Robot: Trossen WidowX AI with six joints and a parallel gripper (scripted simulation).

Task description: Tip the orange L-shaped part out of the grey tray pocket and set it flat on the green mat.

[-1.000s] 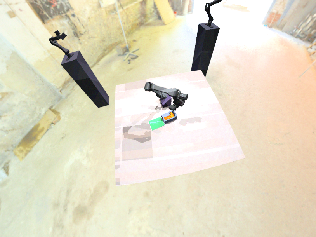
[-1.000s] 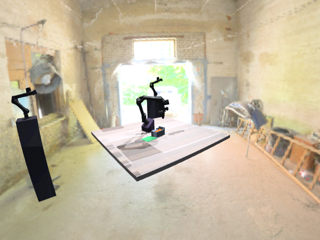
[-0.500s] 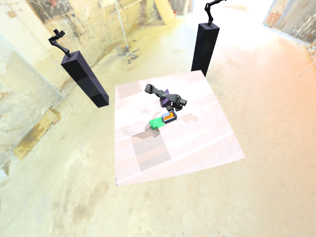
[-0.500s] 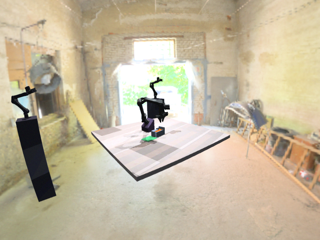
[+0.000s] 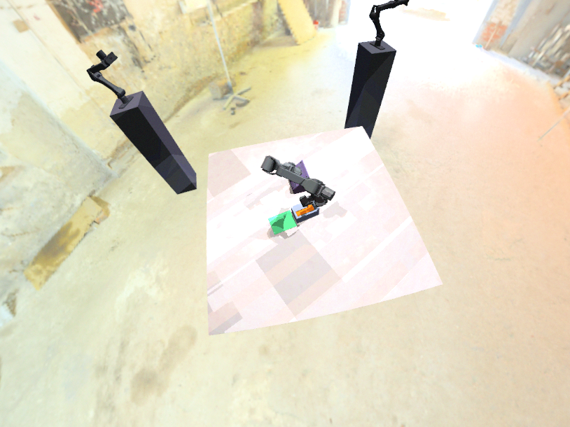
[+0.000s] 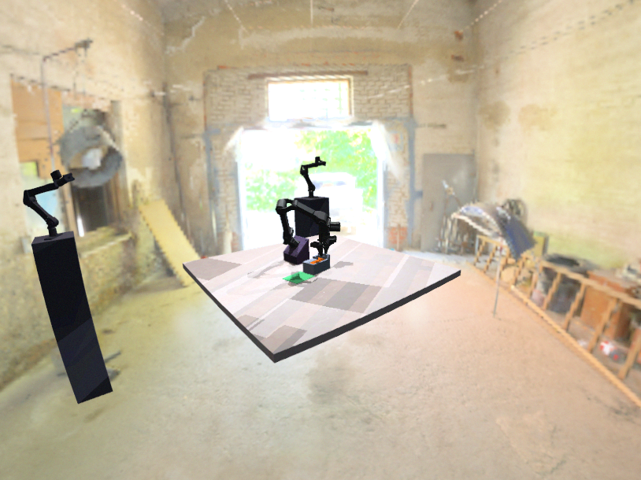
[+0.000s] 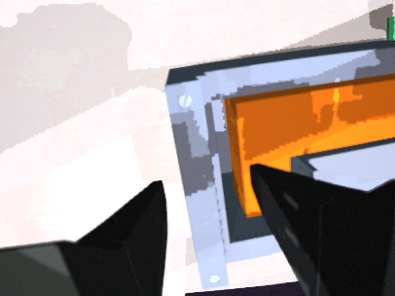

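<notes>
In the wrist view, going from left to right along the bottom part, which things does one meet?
One black fingertip → the grey tray's wall → the orange part's end → the other black fingertip.

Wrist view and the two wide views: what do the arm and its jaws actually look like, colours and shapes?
The arm is slim, dark grey to black, built of jointed blocky segments on a purple base. The gripper ends in two plain matte-black jaws, wedge-shaped and tapering to points, with a greyer facet on the left one. No cables, markings or labels can be made out.

The L-shaped part (image 7: 292,129) sits in the tray (image 7: 195,139), mat (image 5: 280,221) beside it.
</notes>
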